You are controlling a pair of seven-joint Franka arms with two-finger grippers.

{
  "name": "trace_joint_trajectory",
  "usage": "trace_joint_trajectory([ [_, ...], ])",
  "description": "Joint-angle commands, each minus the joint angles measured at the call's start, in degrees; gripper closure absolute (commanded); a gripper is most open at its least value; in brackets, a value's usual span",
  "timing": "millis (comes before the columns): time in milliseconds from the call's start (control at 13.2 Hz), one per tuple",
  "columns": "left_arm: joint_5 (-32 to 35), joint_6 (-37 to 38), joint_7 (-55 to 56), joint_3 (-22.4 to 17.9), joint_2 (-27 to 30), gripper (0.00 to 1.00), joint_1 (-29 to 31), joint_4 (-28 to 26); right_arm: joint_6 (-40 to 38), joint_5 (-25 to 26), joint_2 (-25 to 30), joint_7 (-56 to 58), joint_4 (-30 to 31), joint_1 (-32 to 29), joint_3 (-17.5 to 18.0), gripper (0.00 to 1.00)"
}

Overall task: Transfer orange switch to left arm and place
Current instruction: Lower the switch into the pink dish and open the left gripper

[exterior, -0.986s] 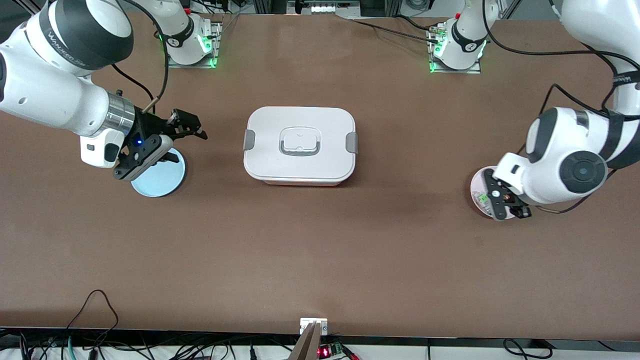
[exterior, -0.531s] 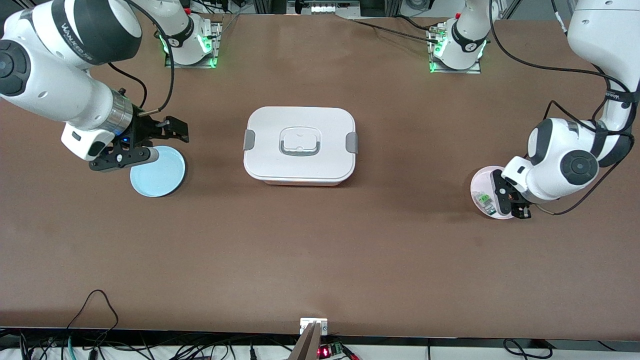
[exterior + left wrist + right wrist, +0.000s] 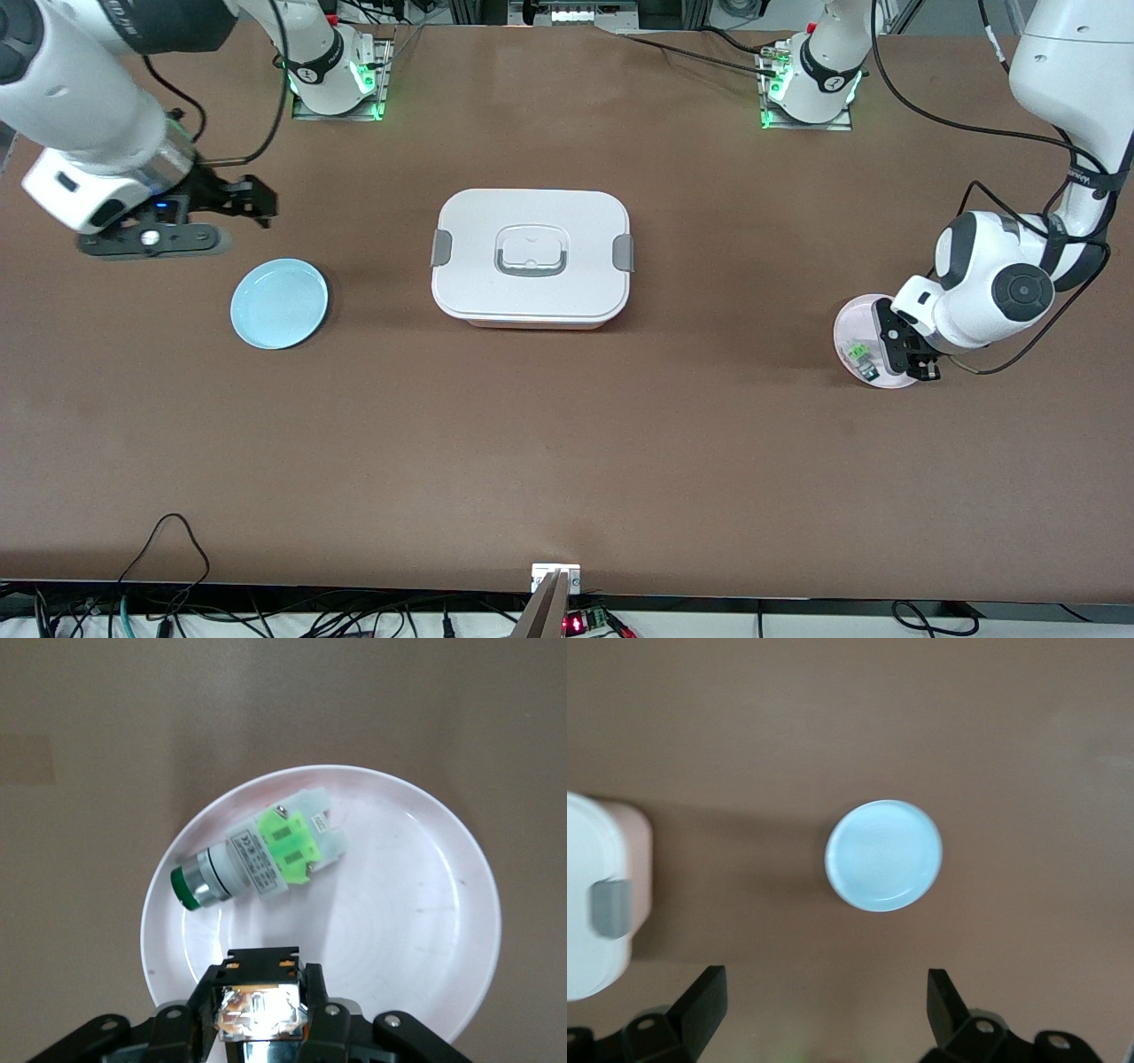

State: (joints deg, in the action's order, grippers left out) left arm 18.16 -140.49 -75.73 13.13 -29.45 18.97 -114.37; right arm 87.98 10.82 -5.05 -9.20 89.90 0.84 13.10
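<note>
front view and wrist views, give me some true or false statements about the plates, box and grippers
1. The left gripper is shut on the orange switch over the pink plate. True.
2. The green switch lies on the blue plate. False: it lies on the pink plate.
3. The right gripper is open, holding nothing. True.
4. The box has its lid off. False: the lid is on.
5. The blue plate lies toward the left arm's end. False: toward the right arm's end.
</note>
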Motion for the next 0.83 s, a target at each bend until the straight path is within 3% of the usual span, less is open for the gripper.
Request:
trace_joint_trajectory([
  [0,1.9,-3.0,-0.5,0.7,-1.1,1.0,1.1,-1.0,1.0,3.0,-0.2,-1.5,-1.7,-1.1,-1.8,0.0],
  [76,1.9,-3.0,-1.1,0.7,-0.9,0.83,1.2,-1.4,3.6,3.0,-0.2,-1.2,-1.6,-2.0,-1.9,0.0],
  [152,1.9,-3.2,-4.7,1.0,-0.8,0.01,2.0,-1.5,6.5,2.8,-0.2,-0.6,-1.3,-3.9,-1.9,0.0],
  [379,1.8,-2.7,-9.3,2.1,0.1,0.0,3.5,-1.2,6.7,1.2,-0.4,-0.1,-1.2,-7.1,-3.0,0.0],
  [531,1.2,2.1,-8.6,3.8,2.1,0.0,3.4,-0.3,6.6,-5.9,-0.2,4.3,-1.2,-5.2,-11.0,0.0],
  [607,0.8,5.5,-6.6,4.7,3.9,0.0,3.4,0.4,6.4,-6.9,-0.1,5.8,-1.1,-3.8,-13.8,0.0],
  [759,0.4,13.5,-0.9,7.2,6.7,0.0,3.5,2.1,5.8,-6.7,0.4,6.2,-1.1,-3.3,-14.3,0.0],
])
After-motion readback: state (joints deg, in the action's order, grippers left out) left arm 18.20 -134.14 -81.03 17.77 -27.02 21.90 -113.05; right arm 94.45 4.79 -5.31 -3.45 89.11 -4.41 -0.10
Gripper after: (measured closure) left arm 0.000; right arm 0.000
